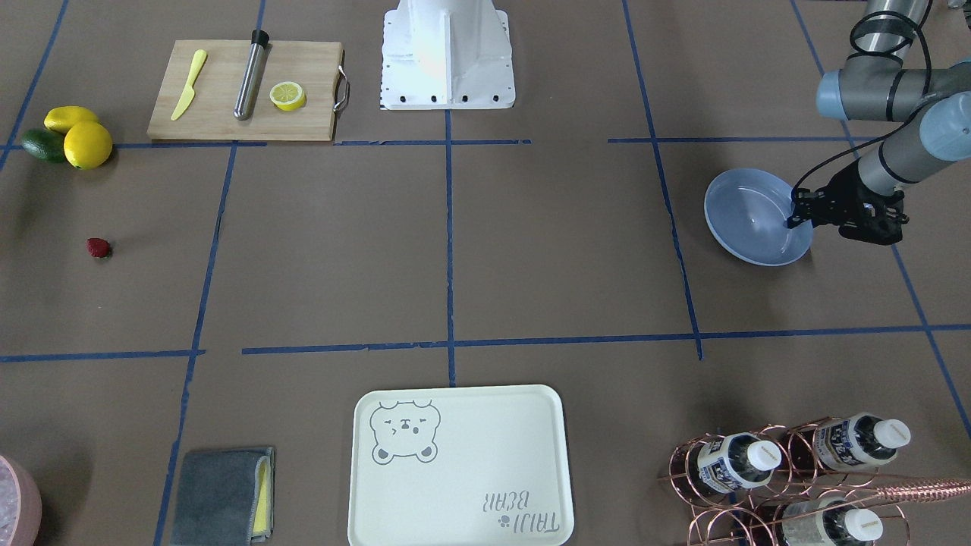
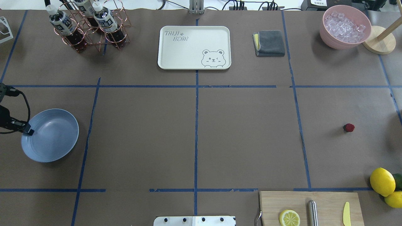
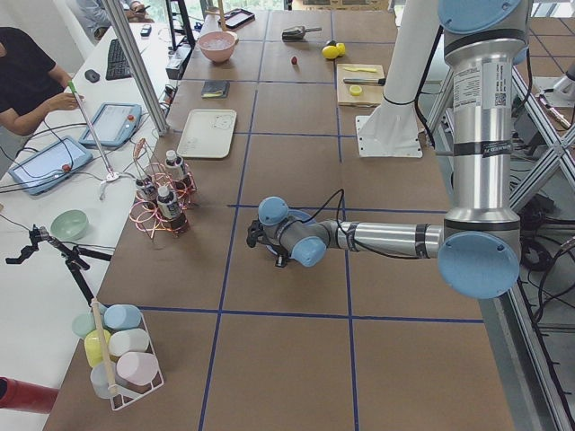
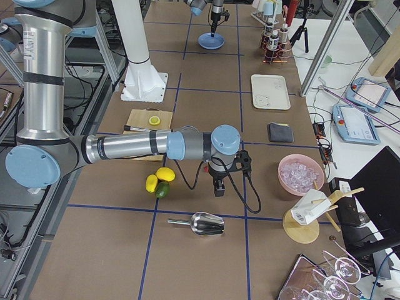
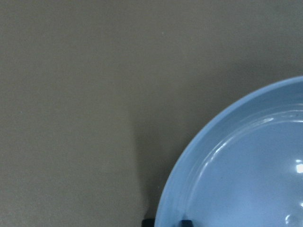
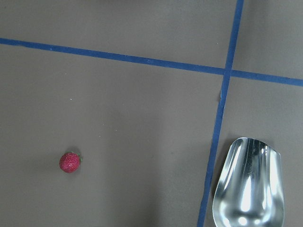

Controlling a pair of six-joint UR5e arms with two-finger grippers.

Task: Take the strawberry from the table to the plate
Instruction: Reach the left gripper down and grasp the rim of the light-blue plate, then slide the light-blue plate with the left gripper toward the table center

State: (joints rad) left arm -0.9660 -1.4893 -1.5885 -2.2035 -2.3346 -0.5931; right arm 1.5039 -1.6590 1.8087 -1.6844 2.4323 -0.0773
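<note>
The strawberry (image 1: 98, 248) (image 2: 349, 127) lies alone on the brown table (image 2: 245, 135), small and dark red. It shows at the lower left of the right wrist view (image 6: 69, 162). My right gripper (image 4: 217, 189) hangs above the table near it, seen only from the side, so I cannot tell its state. The light-blue plate (image 1: 747, 227) (image 2: 53, 141) (image 5: 246, 179) rests at the table's opposite end. My left gripper (image 1: 794, 216) (image 2: 29, 130) is closing on the plate's rim, one fingertip (image 5: 148, 221) outside and one inside.
A wooden cutting board (image 1: 220, 114) carries a lemon half, a yellow knife and a metal tube. Two lemons and a lime (image 1: 72, 136) sit near the strawberry. A metal scoop (image 6: 248, 184), a cream bear tray (image 2: 194, 47), a bottle rack (image 2: 84, 25), a grey cloth (image 2: 269, 43) and an ice bowl (image 2: 344, 28) are around.
</note>
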